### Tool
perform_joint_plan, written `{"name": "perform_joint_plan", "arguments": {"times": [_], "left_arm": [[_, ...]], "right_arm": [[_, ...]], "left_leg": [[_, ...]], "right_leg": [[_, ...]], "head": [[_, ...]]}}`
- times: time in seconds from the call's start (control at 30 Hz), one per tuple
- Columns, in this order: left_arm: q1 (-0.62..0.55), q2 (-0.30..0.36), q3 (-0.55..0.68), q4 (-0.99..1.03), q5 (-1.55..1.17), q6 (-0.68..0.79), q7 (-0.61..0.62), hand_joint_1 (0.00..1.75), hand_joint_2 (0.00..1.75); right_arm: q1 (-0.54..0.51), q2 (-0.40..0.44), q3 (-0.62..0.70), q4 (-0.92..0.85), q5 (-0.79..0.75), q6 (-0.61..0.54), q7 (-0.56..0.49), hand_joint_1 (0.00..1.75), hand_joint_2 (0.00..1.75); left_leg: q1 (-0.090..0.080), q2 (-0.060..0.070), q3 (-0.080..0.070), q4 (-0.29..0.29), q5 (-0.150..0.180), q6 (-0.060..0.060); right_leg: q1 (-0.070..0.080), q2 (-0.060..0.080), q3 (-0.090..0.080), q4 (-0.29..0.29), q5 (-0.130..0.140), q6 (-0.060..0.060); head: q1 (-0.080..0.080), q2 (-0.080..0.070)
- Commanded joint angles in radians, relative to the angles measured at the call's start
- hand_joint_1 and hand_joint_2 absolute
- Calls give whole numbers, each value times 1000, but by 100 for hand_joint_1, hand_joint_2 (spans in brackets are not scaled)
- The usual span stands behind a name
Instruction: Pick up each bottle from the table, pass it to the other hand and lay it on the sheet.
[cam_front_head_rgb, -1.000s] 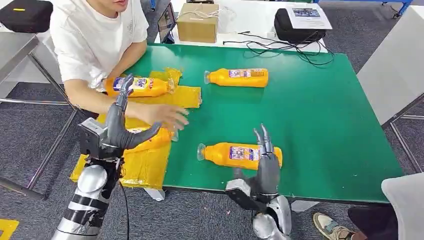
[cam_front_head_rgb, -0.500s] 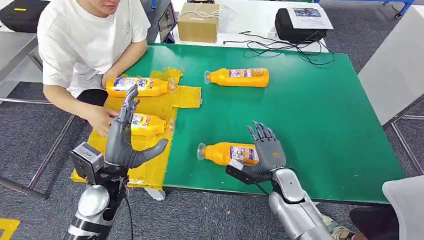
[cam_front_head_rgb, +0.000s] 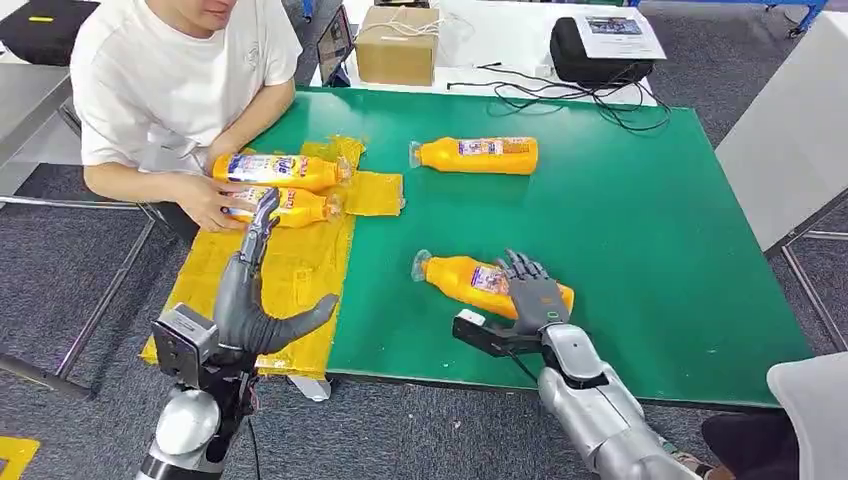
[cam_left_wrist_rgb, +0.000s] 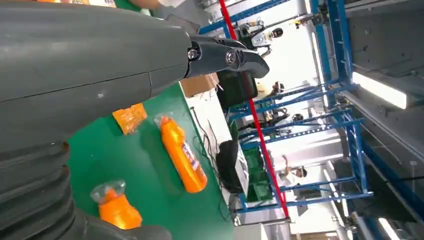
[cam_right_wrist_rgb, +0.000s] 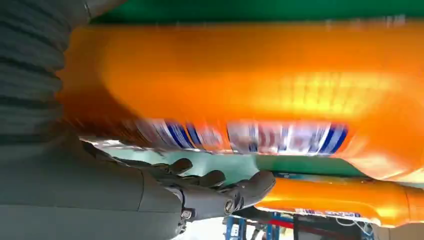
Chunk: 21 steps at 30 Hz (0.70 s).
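Green table (cam_front_head_rgb: 650, 220) takes up most of the head view, with the yellow sheet (cam_front_head_rgb: 290, 280) draped over its left edge — two bottles (cam_front_head_rgb: 278, 172) lie at the sheet's upper end, under a person's hand (cam_front_head_rgb: 205, 205). Lower centre, the right hand (cam_front_head_rgb: 533, 293) rests on the near bottle (cam_front_head_rgb: 470, 280), fingers draped over its right half — can't tell if it's actually gripping. Left hand (cam_front_head_rgb: 255, 300) hovers lower left, fingers spread, holding nothing. Another bottle (cam_front_head_rgb: 478, 154) lies upper centre.

arms (cam_front_head_rgb: 590, 400) — silver, jointed | hands: left hand (cam_front_head_rgb: 245, 300), right hand (cam_front_head_rgb: 535, 298) — dark grey fingers | wrist covers grey, ribbed
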Motion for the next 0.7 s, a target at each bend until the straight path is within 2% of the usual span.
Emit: {"name": "perform_joint_plan", "arguments": {"times": [0.03, 0.2, 0.27, 0.4, 0.53, 0.6, 0.7], "left_arm": [[0, 3, -15, 7, 1, 3, 9, 0, 175], [37, -6, 13, -14, -29, 21, 35, 0, 175], [57, -6, 16, -31, -43, 17, 40, 0, 175], [99, -13, 27, -74, -68, 9, 56, 0, 175], [117, -23, 35, -78, -76, 2, 64, 0, 175], [118, -26, 37, -68, -76, -2, 66, 0, 175], [87, -25, 27, -32, -78, -12, 69, 0, 175]], "right_arm": [[-43, 0, 45, 117, -1, 20, 13, 0, 175], [-41, -8, 80, 99, 14, 104, 110, 0, 175], [-20, -25, 90, 49, 20, 93, 138, 0, 175], [78, -73, 75, -146, 55, 71, 229, 0, 175], [147, -100, 26, -227, 53, 104, 264, 0, 175], [164, -106, -15, -223, 35, 118, 282, 0, 175], [145, -94, -86, -127, 3, 117, 270, 0, 175]], "left_leg": [[1, -1, 4, 0, -1, -1], [1, 0, 4, 0, -1, -1], [1, 0, 5, 0, -2, -1], [1, -2, 7, -1, -1, 0], [1, -6, 8, 0, -1, -1], [0, -3, 7, -1, -1, 0], [0, -5, 8, -1, -1, 0]], "right_leg": [[0, 2, 4, 0, -1, -2], [0, 2, 4, 0, -1, -1], [0, 3, 5, -1, -1, -1], [1, -1, 7, -1, -1, -1], [1, -3, 9, -2, -2, -1], [0, -1, 8, -1, -2, -1], [0, -2, 9, -2, -2, -1]], "head": [[0, 0], [0, 0], [0, 0], [0, 0], [0, 0], [0, 0], [0, 0]]}}
